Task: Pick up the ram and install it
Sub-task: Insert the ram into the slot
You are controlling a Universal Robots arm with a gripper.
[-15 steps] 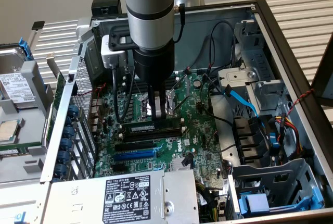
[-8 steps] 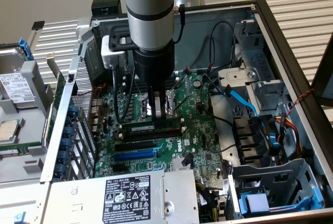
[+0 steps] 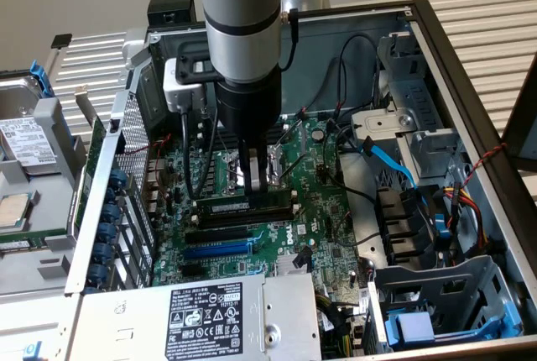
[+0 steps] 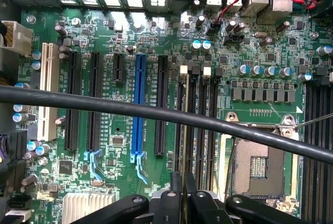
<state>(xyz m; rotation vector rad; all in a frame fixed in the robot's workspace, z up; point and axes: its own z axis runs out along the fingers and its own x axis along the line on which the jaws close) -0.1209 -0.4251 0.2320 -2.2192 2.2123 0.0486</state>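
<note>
Two narrowed fingertips of the gripper pinch the long, thin, green-black ram mid-length, near the centre of the green motherboard. The ram is likely light, stiff and fragile, best held by its edges.

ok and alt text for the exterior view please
A grey robot arm reaches down into an open metal computer case, its black gripper right above a long thin dark memory stick with a pale sticker, at a slot on the green motherboard.
</note>
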